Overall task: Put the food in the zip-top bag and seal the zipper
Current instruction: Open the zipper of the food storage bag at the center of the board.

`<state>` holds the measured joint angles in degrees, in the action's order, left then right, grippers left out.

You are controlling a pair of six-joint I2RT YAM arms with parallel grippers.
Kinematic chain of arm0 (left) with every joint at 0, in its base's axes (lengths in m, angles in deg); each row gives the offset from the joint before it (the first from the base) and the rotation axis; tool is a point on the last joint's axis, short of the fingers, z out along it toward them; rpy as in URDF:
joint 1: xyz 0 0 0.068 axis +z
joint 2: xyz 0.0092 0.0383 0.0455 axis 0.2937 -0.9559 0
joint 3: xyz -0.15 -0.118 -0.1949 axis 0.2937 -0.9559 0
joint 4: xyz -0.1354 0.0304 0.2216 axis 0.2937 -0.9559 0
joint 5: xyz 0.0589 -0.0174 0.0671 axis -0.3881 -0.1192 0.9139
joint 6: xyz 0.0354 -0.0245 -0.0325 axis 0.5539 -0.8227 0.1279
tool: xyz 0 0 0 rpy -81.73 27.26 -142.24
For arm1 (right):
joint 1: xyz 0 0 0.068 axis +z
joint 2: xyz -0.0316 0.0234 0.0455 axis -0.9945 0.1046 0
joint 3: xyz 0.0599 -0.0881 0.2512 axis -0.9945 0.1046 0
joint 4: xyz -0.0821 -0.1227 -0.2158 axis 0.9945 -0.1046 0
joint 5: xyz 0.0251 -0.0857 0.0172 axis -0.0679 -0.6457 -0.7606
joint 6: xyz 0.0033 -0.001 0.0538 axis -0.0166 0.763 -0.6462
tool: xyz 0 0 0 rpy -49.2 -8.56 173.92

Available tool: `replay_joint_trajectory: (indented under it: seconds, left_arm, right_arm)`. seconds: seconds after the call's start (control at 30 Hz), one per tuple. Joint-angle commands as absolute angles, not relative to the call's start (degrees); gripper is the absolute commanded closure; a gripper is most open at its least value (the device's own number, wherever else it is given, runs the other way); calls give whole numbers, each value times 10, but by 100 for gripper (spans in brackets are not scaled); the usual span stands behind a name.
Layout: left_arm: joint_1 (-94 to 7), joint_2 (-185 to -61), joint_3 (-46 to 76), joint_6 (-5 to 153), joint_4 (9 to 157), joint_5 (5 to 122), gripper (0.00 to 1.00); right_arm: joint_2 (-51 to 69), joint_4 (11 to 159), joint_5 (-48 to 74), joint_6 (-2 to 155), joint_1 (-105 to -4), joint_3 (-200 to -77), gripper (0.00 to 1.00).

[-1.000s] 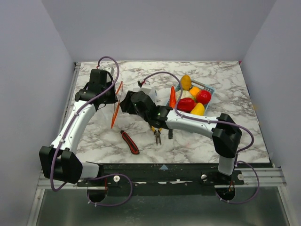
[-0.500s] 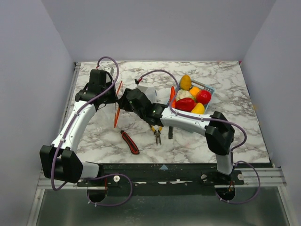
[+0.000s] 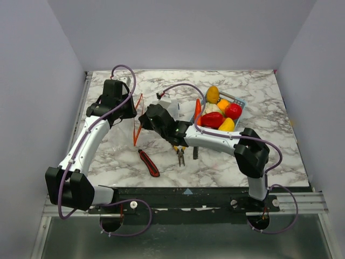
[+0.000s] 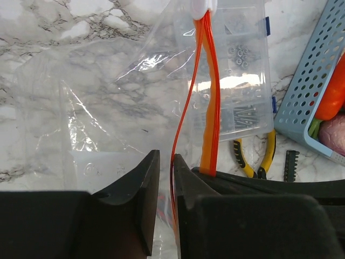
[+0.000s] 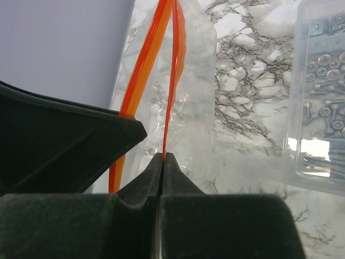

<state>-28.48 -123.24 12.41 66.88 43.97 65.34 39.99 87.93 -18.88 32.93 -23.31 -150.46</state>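
Top external: left gripper and right gripper close together left of centre on the tabletop, toward the far left corner. Both at the zipper, a red-orange strip standing on edge off the marble. Clear film around it barely readable from up here. Heaped food in a light blue basket toward the far right corner: carrot along the basket's left rim, red pepper beside it, plus yellow, white and orange pieces. Rigid compartment box just behind the right gripper. Utility knife and pliers close to the near edge, around its middle.

Left wrist: left gripper with jaws a narrow slit apart. One thin strand of the zipper running down into that slit, against the inner face of the finger on the basket side; grip on it not clear. Second, wider strand just beside it, ending behind the black body of the right gripper. Crinkled zip-top bag spread over the marble. Compartment box seen through the film, pliers handles below it, basket wall with carrot and a purple piece at the right.

Right wrist: right gripper fully closed, fingertips pinched on one thin zipper strand. Other strand to the left, passing behind the left gripper's black finger. Bag film between the two strands, compartment box with nuts and screws at the right.
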Motion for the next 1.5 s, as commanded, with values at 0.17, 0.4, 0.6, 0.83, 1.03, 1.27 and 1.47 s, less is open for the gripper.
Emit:
replay_joint_trajectory:
  seconds: [0.17, 0.4, 0.6, 0.83, 1.03, 1.27, 1.47]
  left_arm:
    - [-340, -1212, 123, 695, 426, 759, 75]
    - [-347, -1225, 138, 711, 406, 814, 100]
    - [-347, -1176, 122, 717, 416, 905, 100]
    - [-346, -1148, 112, 724, 422, 919, 100]
    - [-347, -1168, 116, 722, 414, 871, 100]
    - [-346, -1199, 126, 702, 405, 861, 100]
    - [-346, -1212, 132, 693, 401, 865, 100]
  right_arm:
    - [378, 906, -205, 281, -231, -1498, 100]
    - [372, 919, -194, 255, -231, -1479, 99]
    - [346, 877, -274, 228, -231, -1414, 99]
    - [328, 858, -285, 236, -231, -1362, 95]
    - [324, 868, -231, 280, -231, -1387, 88]
    - [324, 808, -164, 321, -232, -1450, 71]
    - [308, 741, -159, 347, -231, -1488, 36]
